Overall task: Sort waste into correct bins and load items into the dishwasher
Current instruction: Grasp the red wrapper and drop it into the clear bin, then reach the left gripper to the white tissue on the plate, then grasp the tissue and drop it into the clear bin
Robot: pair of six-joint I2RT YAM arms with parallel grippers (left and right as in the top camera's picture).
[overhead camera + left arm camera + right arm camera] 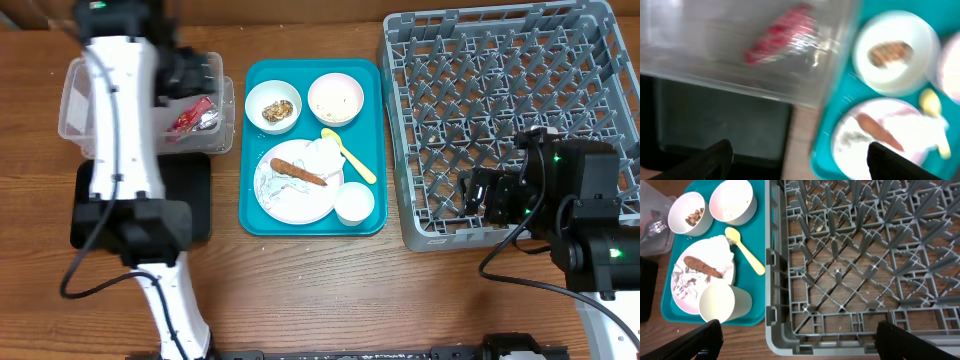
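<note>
The red wrapper (193,117) lies in the clear tub (75,100); the blurred left wrist view shows it too (782,32). The black tray (195,190) sits in front of the tub. My left gripper (800,160) is open and empty over the tub's near edge. On the plate (290,205) lie a brown lump (297,172) and the napkin (325,155). One bowl (273,105) holds brown bits, the other (335,97) rice grains. The cup (354,203) and yellow spoon (350,157) sit beside the plate. My right gripper (795,340) is open over the dish rack's (500,110) front left corner.
The dishes all sit on a teal tray (255,215) between the bins and the rack. The left arm's white links cover part of the tub and black tray in the overhead view. Bare wooden table runs along the front.
</note>
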